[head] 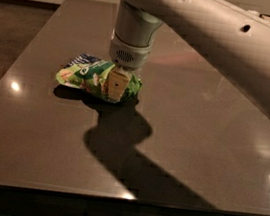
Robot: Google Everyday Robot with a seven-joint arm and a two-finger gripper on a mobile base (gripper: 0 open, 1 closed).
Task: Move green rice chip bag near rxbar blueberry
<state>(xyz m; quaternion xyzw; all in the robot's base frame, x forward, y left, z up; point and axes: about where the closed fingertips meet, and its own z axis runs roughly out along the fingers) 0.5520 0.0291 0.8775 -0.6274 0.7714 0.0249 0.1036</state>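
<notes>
The green rice chip bag [91, 77] lies crumpled on the dark table [181, 137], left of centre. My gripper [116, 86] comes straight down from the big white arm [212, 30] onto the bag's right end and is opening; one tan finger [116, 83] shows in front of the bag. The rxbar blueberry [80, 60] is a small dark-blue wrapper right behind the bag's left part, touching it and mostly hidden by it.
The table's left edge [25, 63] runs close to the bag, with brown floor [11, 26] beyond. The front edge [111, 197] is near the camera. The arm's shadow [120, 138] falls in front of the bag.
</notes>
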